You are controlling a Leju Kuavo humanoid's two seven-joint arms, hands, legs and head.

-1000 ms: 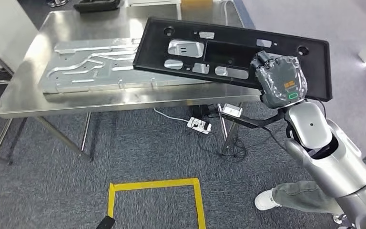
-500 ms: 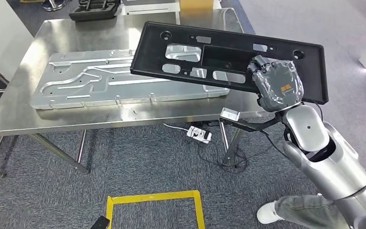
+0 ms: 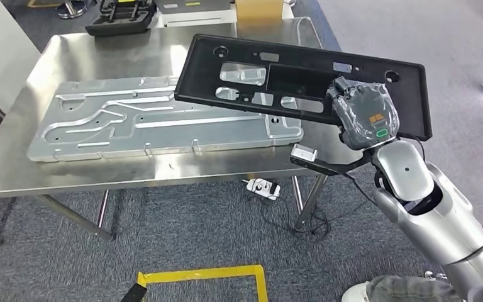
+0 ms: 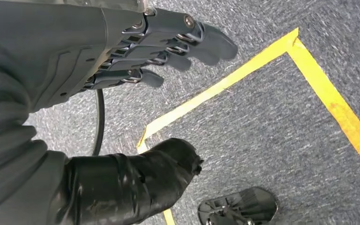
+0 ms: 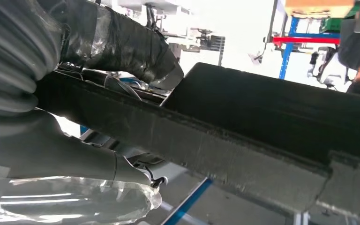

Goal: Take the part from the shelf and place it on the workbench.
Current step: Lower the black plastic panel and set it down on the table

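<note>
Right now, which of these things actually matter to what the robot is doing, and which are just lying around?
Part of the job:
black part, gripped by the right hand
steel workbench, where it goes

Just lying about:
silver metal panel on the bench
black tray
cardboard box
power strip
yellow floor tape

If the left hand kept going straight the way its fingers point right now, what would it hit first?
Most likely the carpet floor. The left hand hangs open, holding nothing, with its fingers aimed down toward the grey carpet near the yellow tape. Nothing shows in between, though depth is hard to judge.
</note>
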